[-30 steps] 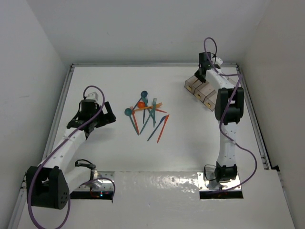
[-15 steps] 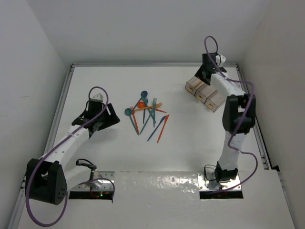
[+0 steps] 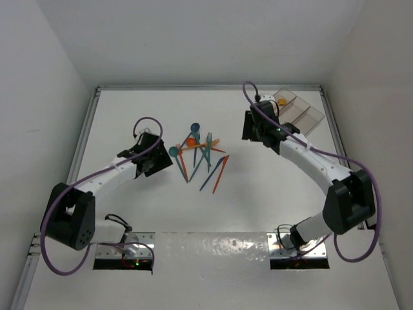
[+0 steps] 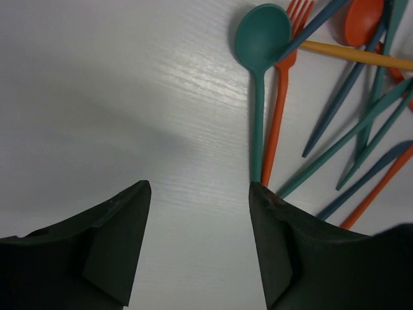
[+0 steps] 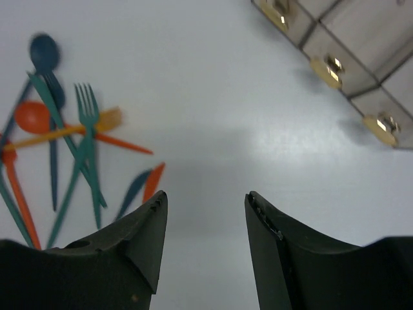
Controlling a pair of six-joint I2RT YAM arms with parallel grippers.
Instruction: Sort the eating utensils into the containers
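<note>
— Whereabouts of the eating utensils (image 3: 199, 157)?

— Heaped loosely near the middle of the white surface (image 3: 258, 194), crossed over one another, between the two arms.

— And the containers (image 3: 300, 111)?

— Off in the far right corner of the surface, well apart from the heap. Three narrow bins joined side by side, set at a slant to the edges. Brassy fittings (image 5: 329, 64) at the near ends in the right wrist view.

— State of the left claw (image 4: 199, 194)?

— Released, dark fingers partly spread, nothing between them. Hovering just left of the heap, facing a teal spoon (image 4: 261, 39) and an orange fork (image 4: 279, 97) lying side by side, handles toward the claw. Handle ends right by the tip of one finger; touching or not, cannot tell.

— State of the right claw (image 5: 205, 197)?

— Released too, fingers apart, empty. Held over bare surface between the heap and the containers. Off to its left in the wrist view, slightly blurred: a teal fork (image 5: 84, 100), an orange spoon (image 5: 32, 116) and a blue spoon (image 5: 44, 51).
</note>
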